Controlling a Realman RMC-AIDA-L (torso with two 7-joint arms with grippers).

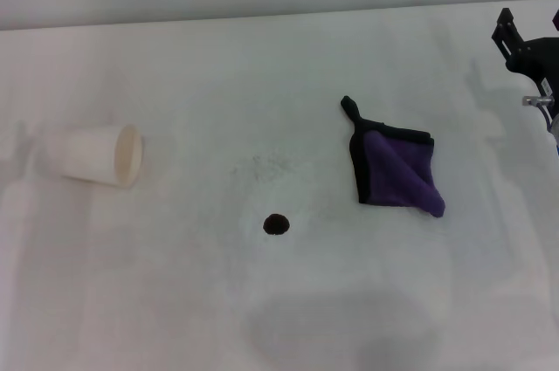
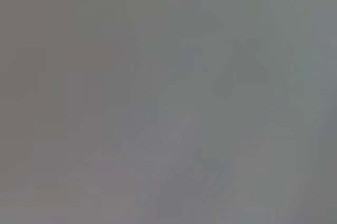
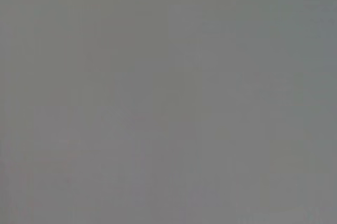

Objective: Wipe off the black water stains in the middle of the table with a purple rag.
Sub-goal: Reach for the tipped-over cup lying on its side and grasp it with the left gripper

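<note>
Purple folded rag (image 1: pixel 397 170) with black edging lies right of the small round black stain (image 1: pixel 277 224) on my white table (image 1: pixel 175 301); right gripper (image 1: pixel 528 52) hovers far right, fingers open.

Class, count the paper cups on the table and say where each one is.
1. The paper cup lies on its side at the left of the table, mouth toward the black stain. None seems hidden.

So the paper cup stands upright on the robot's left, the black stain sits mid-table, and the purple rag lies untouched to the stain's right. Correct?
Not quite: the paper cup is tipped on its side, its mouth facing the table's middle, as the head view shows. The rest holds: the black stain sits mid-table and the purple rag lies untouched to its right, with the right gripper away at the far right edge.
</note>
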